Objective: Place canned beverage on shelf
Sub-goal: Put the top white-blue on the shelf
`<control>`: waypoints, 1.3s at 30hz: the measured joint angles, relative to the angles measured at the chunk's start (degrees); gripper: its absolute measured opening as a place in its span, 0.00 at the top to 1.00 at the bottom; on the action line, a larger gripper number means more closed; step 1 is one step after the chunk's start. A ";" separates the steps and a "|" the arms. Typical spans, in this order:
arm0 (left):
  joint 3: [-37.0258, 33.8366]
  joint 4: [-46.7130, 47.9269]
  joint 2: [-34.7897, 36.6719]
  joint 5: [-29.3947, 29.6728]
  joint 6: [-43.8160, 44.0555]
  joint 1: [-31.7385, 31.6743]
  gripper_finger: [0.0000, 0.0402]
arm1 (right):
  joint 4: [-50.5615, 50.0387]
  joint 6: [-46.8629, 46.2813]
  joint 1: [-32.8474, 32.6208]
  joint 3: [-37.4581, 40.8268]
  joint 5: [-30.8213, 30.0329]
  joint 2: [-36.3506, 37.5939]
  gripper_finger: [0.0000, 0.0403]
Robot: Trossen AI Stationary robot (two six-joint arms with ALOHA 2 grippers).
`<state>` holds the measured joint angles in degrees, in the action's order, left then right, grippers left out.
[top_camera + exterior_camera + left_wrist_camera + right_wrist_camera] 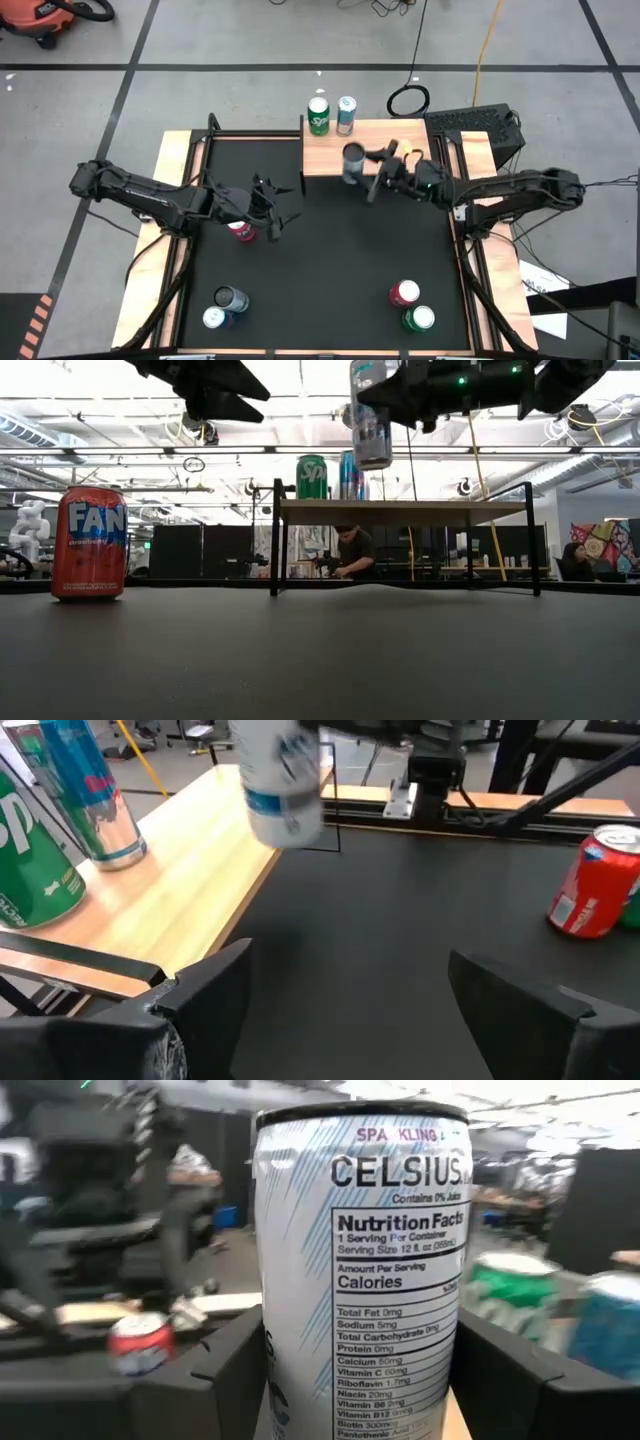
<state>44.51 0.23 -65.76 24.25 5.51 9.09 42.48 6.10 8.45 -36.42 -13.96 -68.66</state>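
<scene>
white Celsius can [360,1270]: tall, upright | right end effector [350,1380] grasping it | above light-wood shelf [420,150]

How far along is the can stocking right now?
Done: a green can and a blue can stand on the shelf. In hand: the right gripper holds a Celsius can above the shelf, not set down. Left: the red Fanta can beneath the open left gripper, plus four cans at the table's near edge.

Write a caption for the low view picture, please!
Right gripper lifts a tall white can above the light-wood shelf.
</scene>
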 joint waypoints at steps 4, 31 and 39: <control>0.00 -0.35 -1.64 0.75 -0.32 -0.01 0.17 | -0.83 0.80 5.70 -0.13 0.33 0.25 0.40; 0.00 -0.88 -6.16 3.27 -0.36 -0.17 0.17 | 8.64 -7.02 36.88 -0.20 31.31 -11.65 0.40; 0.00 -0.75 -6.16 3.28 -1.60 -0.12 0.17 | 11.51 -7.77 40.18 -0.20 36.80 -13.42 0.39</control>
<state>44.51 -0.51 -71.92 27.53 3.91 8.97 53.99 -1.67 48.62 -36.62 22.84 -82.08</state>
